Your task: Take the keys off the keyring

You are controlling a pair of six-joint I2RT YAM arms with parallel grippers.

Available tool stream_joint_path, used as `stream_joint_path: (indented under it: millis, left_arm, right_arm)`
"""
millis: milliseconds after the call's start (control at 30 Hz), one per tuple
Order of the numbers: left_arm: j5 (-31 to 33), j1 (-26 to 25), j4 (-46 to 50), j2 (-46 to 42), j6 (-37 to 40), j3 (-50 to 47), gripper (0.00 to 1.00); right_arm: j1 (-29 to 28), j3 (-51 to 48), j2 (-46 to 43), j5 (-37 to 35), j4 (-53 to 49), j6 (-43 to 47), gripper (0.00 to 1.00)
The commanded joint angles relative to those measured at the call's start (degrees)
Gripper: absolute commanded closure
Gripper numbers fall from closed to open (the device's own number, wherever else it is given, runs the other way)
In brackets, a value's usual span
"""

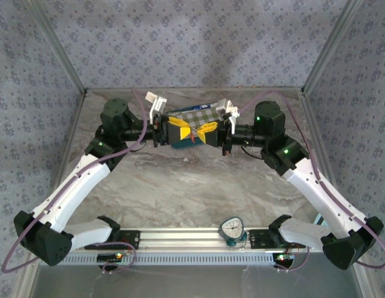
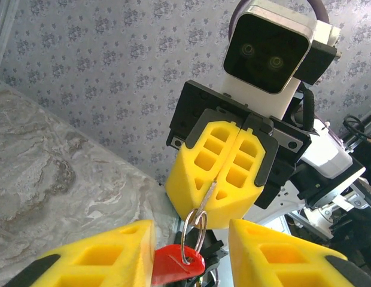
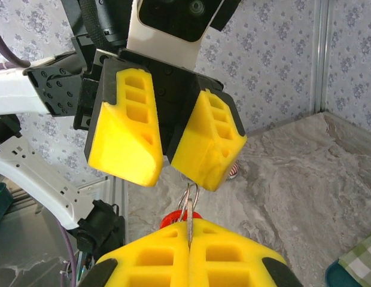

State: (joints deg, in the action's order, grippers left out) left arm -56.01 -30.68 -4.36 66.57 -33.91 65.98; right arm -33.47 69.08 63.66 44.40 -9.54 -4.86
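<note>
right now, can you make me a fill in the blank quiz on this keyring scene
The fingers of the left pincer stand ___.
The right pincer is ___ on a thin metal part of the keyring.
The key on the keyring has a ___ head.
Missing words: open; shut; red.

Bright, diffuse light; soft shadows on surface (image 1: 192, 186); top view slightly soft; wrist views' bottom foreground blurred.
</note>
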Motion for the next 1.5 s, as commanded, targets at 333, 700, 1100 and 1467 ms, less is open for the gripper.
stream_joint_path:
  millis: [333, 700, 1100, 1467]
  left_arm:
    - [-1.36, -0.61, 0.58, 0.39, 1.83, 2.40, 0.74]
    - [-1.39, -0.59, 0.84, -0.07, 2.27, 2.32, 1.00]
    - [5.15, 1.27, -4.98, -2.36, -3.25, -1.46, 1.00]
    - [5.56, 2.86, -4.71, -4.41, -2.83, -3.86, 0.79]
  right_arm:
    - [-0.02, 2.55, 0.36, 1.34, -0.90, 0.64, 1.00]
    - [0.00, 2.89, 0.57, 0.87, -0.85, 0.63, 1.00]
    - [-0.51, -0.26, -1.86, -0.98, 3.19, 0.73, 1.00]
    - [-0.49, -1.23, -1.20, -0.60, 2.50, 0.95, 1.00]
